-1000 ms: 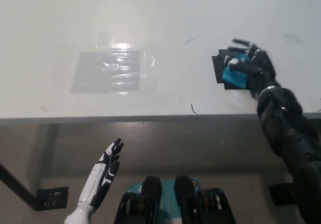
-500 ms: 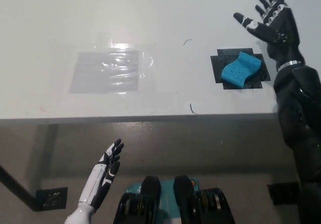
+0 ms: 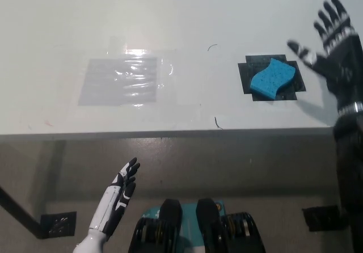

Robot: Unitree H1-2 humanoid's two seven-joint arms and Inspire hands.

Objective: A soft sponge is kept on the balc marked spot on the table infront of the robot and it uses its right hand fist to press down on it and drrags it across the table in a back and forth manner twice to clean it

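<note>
A blue wavy-edged sponge [image 3: 273,79] lies on the black marked spot [image 3: 248,72] at the right of the white table [image 3: 181,26]. My black right hand [image 3: 336,49] is raised to the right of the sponge, open with fingers spread, not touching it. My white left hand [image 3: 118,196] rests open below the table's front edge at the lower left.
A clear shiny taped patch [image 3: 122,81] lies on the table left of centre. Small dark marks [image 3: 218,122] sit near the front edge [image 3: 170,133]. Black floor brackets [image 3: 57,223] show under the table.
My right hand let go of the sponge, opened, lifted off and has swung away to the right. The sponge stays on the black spot. Left hand unchanged.
</note>
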